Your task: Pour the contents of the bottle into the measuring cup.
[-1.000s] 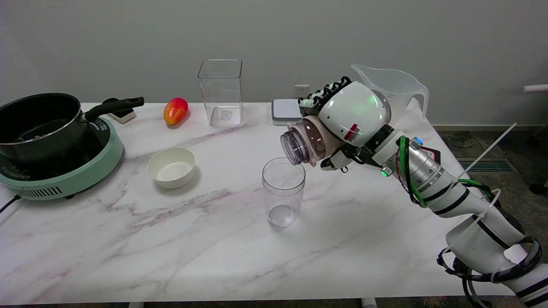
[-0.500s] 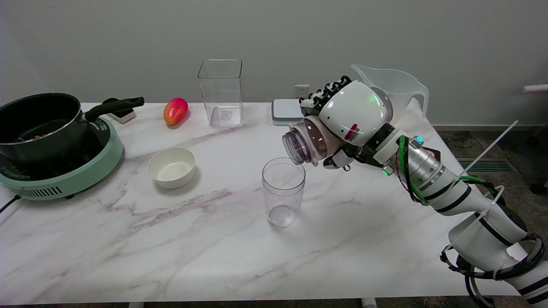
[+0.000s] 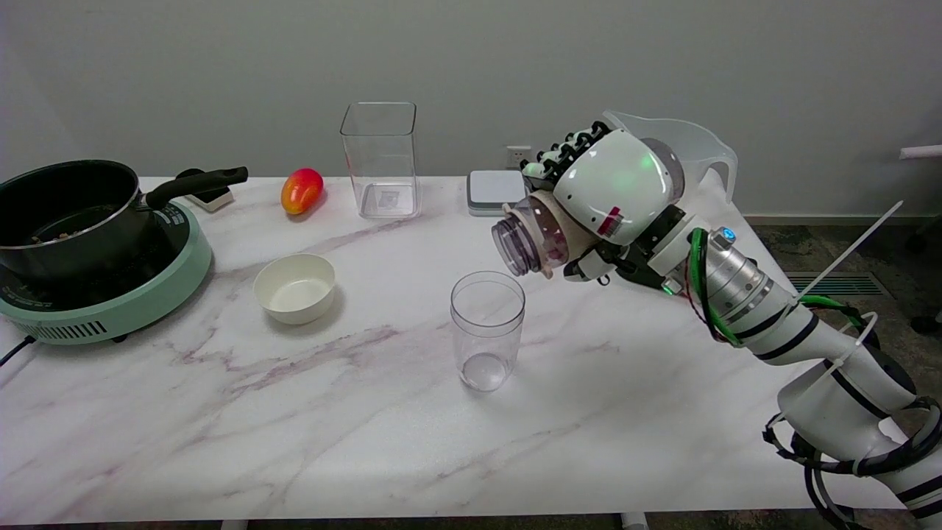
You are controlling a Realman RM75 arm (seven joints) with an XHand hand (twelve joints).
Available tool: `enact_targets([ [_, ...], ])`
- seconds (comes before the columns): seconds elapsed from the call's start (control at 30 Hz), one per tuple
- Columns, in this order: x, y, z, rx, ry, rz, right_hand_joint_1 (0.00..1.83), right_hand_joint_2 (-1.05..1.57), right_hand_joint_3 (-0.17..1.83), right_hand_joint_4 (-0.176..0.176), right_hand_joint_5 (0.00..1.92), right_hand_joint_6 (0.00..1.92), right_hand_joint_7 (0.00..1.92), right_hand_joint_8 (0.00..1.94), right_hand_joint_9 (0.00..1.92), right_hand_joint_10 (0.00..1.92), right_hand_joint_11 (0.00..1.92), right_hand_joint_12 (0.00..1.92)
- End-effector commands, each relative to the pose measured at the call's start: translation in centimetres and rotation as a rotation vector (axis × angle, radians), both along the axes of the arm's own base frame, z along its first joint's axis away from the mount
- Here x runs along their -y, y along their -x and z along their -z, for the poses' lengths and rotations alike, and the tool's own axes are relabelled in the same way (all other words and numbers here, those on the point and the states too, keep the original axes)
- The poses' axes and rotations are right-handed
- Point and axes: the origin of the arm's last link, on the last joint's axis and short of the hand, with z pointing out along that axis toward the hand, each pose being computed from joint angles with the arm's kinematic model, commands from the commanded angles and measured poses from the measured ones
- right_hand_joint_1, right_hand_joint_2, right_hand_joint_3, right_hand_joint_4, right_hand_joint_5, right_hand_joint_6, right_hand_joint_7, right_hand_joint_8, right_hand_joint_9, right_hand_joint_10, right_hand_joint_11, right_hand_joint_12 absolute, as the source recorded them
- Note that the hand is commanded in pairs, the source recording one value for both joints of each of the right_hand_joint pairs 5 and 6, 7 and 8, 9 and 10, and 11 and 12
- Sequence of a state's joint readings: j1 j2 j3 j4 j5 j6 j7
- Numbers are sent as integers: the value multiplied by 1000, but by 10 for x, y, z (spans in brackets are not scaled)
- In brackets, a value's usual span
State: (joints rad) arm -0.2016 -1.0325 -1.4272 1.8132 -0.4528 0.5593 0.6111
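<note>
One right hand (image 3: pixel 614 195) gripped the tilted bottle (image 3: pixel 531 237), mouth up-right of the clear measuring cup (image 3: pixel 487 330) on the table (image 3: pixel 294 412); better pouring likely needed the mouth brought squarely over the rim.

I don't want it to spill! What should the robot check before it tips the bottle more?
1. Right hand holds the bottle firmly: ok.
2. Bottle has no cap: ok, its mouth looks open.
3. Bottle mouth is over the measuring cup: not ok, it sits up and to the right.
4. Cup stands upright: ok.
5. Cup has room: ok, looks empty.
6. White bowl is out of the way: ok.
</note>
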Motion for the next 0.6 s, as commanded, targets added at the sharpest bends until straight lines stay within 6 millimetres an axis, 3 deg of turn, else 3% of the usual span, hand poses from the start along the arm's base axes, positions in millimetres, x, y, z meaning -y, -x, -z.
enact_targets([
  [0.03, -3, -8, 2, -49, -8, -48, 1387, 1436, 293, 0, 1920, 1920, 1920, 1920, 1664, 1664, 1301, 1301],
  [0.6, 2, -2, 6, -61, -22, -31, 1387, 1436, 287, 0, 1920, 1920, 1920, 1920, 1665, 1665, 1303, 1303],
])
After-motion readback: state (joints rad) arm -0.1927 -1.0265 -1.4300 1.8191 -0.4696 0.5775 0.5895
